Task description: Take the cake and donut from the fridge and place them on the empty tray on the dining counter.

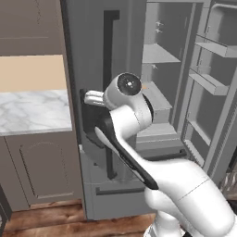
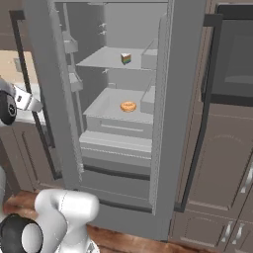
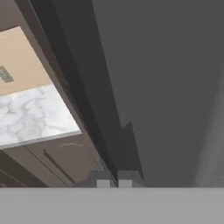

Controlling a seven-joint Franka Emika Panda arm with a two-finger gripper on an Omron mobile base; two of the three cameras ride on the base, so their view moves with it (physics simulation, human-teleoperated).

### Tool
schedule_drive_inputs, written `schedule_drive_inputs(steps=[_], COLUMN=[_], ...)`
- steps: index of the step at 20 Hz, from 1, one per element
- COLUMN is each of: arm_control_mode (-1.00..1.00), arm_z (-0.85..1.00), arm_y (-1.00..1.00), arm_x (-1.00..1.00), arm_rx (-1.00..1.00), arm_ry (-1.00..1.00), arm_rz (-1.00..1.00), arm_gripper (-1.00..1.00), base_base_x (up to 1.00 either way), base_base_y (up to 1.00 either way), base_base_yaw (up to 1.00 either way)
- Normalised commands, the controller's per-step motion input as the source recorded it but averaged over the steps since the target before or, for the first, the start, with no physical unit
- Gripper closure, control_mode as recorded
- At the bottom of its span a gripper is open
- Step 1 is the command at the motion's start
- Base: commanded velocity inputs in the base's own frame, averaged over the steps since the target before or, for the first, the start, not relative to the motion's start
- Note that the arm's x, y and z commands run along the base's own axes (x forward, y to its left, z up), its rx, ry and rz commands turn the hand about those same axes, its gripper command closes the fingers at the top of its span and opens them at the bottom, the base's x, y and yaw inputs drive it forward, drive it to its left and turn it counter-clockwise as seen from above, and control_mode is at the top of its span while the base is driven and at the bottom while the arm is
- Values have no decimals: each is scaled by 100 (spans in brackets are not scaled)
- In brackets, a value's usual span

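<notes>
1. We see the fridge [image 2: 123, 123], tall and grey. Its right door is swung wide open. It is big, hard and heavy, and it stays put.
2. Our gripper [image 3: 114, 182] is up close to the left fridge door, near its long dark handle [image 1: 109, 55]. The two finger tips are shut tight together with nothing between them.
3. The donut [image 2: 128, 106] lies flat on the lower shelf [image 2: 106, 111]. We think it is light and soft, with a slick glaze. We should pinch it softly across the ring, one finger in the hole.
4. The cake [image 2: 126, 59] stands on the upper shelf [image 2: 101, 59]. We think it is light and squishy, with frosting that smears. We should hold its two flat sides softly.
</notes>
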Motion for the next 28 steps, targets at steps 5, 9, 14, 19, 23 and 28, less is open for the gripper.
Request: schedule_drive_inputs(steps=[5,9,14,19,23,28], arm_control_mode=[-100,-100,-100,-100,-100,-100], arm_z=[-8,10,64,41,5,1], arm_y=[100,89,-15,-100,-100,-90], arm_x=[-100,-100,-90,-25,0,0], arm_rx=[6,-1,-3,0,0,0], arm_ry=[0,0,-7,-2,4,0], arm_rz=[0,0,2,-5,-8,-1], arm_gripper=[100,100,100,100,100,-100], base_base_x=[0,0,0,0,0,0], base_base_y=[0,0,0,0,0,0], base_base_yaw=[0,0,0,0,0,0])
